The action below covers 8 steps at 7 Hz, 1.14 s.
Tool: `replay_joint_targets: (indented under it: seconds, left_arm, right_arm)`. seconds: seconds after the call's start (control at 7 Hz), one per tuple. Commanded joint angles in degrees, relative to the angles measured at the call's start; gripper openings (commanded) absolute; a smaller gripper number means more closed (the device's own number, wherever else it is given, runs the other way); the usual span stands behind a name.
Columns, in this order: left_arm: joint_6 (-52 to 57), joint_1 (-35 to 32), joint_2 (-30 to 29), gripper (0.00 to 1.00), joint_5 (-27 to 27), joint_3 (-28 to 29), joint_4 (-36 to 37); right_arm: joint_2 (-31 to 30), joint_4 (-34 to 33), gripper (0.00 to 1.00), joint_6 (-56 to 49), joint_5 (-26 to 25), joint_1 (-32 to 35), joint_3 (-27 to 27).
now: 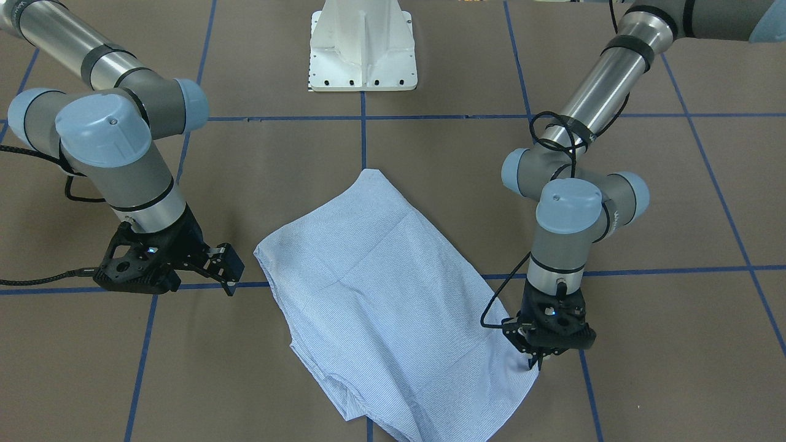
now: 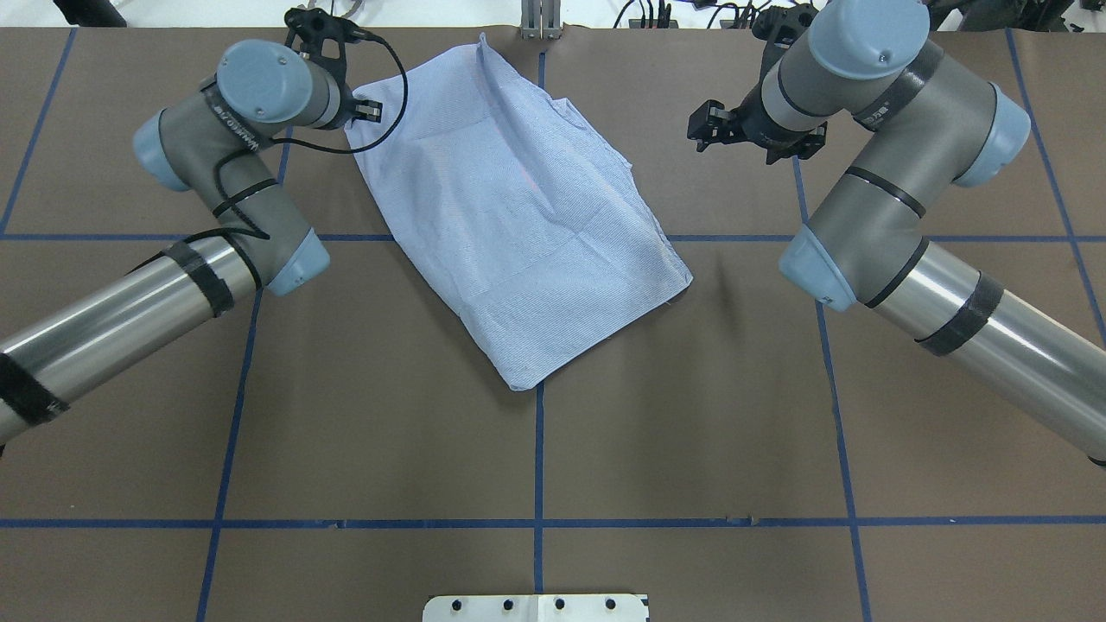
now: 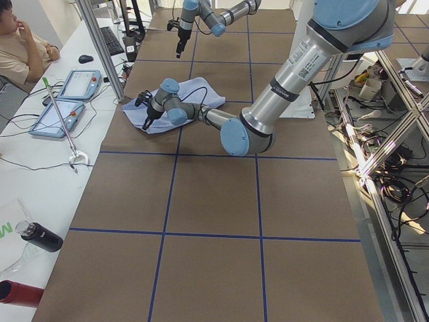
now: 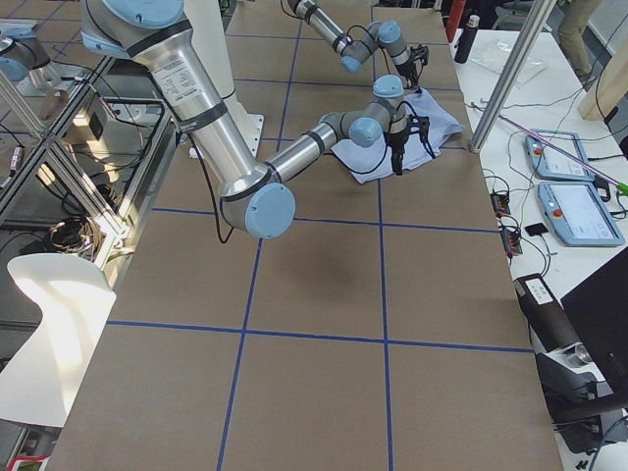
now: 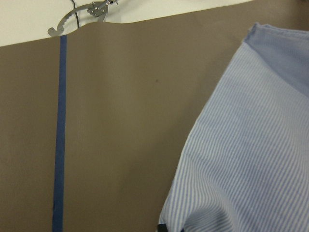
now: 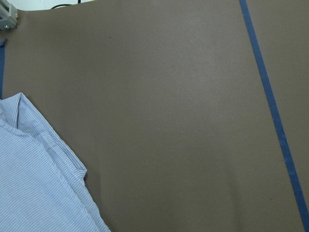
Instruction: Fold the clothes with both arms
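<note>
The light blue-and-white striped shirt lies folded into a rough rectangle, slanted across the table's far middle. My left gripper points down at the shirt's far left corner, its fingers shut on the cloth's edge. In the left wrist view the cloth bunches at the fingertips along the bottom edge. My right gripper is open and empty. It hovers over bare table to the right of the shirt, apart from it. The right wrist view shows mostly bare table, with the shirt's layered edge at left.
The white pedestal base stands at the near middle. Blue tape lines cross the brown table cover. A metal hook lies past the far edge. An operator and tablets are at a side desk.
</note>
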Motion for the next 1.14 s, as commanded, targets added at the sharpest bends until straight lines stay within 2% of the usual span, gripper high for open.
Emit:
replay_joint_targets:
  seconds: [0.0, 0.14, 0.29, 0.43, 0.57, 0.71, 0.86, 1.0]
  left_arm:
    - [2.44, -0.56, -5.95, 0.0, -0.27, 9.33, -7.38]
    - [5.16, -1.0, -5.7, 0.99, -1.85, 8.65, -9.17]
    - [5.36, -1.53, -2.91, 1.0, -5.52, 2.46, -8.75]
    - [5.36, -1.62, 2.86, 1.0, -8.86, -5.17, -8.49]
    - [5.28, -1.62, 5.53, 1.0, -10.89, -9.94, -7.61]
    - [4.84, -1.62, 7.38, 1.0, -11.09, -13.12, -7.08]
    - [4.66, -1.62, 9.66, 1.0, -11.09, -16.11, -7.08]
    - [4.4, -1.53, 10.21, 1.0, -11.09, -16.75, -7.08]
  right_arm:
    - [0.24, 0.0, 1.0, 0.71, -0.1, -0.04, 0.27]
    - [0.42, -0.09, 1.0, 3.42, -0.88, -0.47, 0.62]
    - [1.03, -0.52, 1.0, 7.71, -1.76, -1.52, 1.06]
    - [2.17, -1.66, 1.0, 14.8, -4.72, -4.23, 2.02]
    - [3.83, -5.67, 0.98, 22.18, -8.5, -7.91, 2.38]
    - [5.24, -9.11, 0.96, 30.17, -9.93, -10.64, 2.73]
    - [4.82, -9.14, 0.96, 38.08, -10.46, -12.76, 2.82]
    - [4.82, -8.88, 0.95, 40.51, -13.08, -14.61, 2.82]
